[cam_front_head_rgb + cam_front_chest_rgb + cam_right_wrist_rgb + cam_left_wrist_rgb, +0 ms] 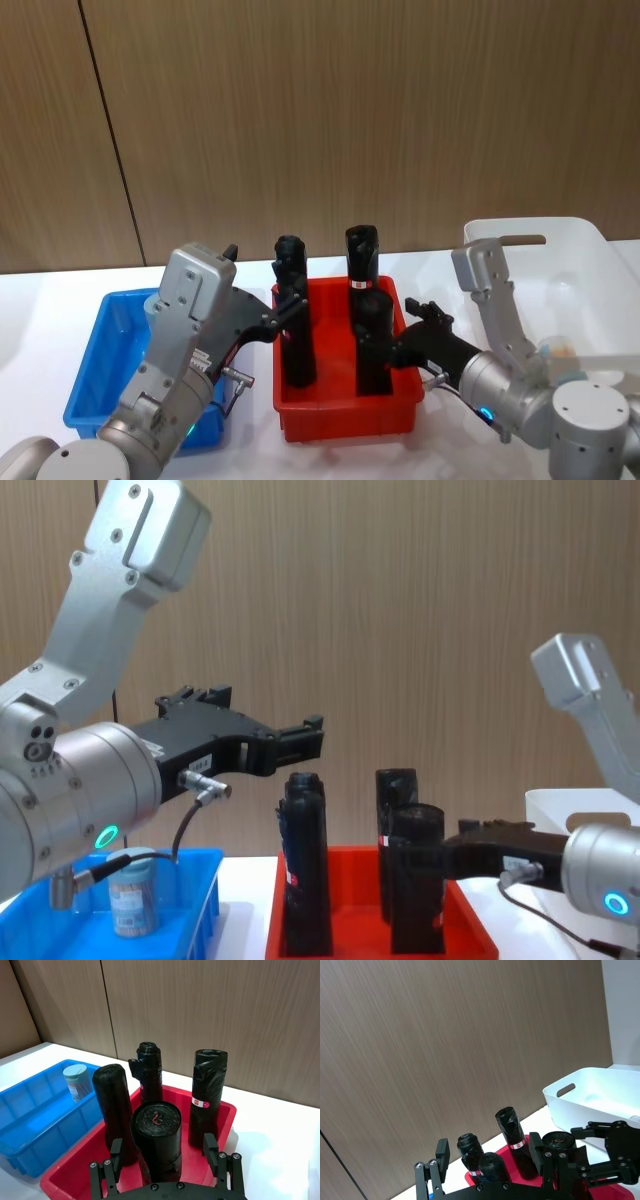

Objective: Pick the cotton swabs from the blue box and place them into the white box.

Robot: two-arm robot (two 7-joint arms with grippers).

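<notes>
One cotton swab tub with a pale lid stands upright in the blue box, and the chest view shows this tub low on the left. My left gripper hovers open above the gap between the blue box and the red tray, holding nothing; its fingers stand wide apart. My right gripper is open at the red tray's near right side, its fingers flanking a black cylinder without closing on it. The white box sits at the right. A pale object lies inside it, too unclear to identify.
The red tray stands between the two boxes and holds several tall black cylinders with red-white labels. A wooden wall runs behind the white table. My right arm's elbow hangs over the white box's near side.
</notes>
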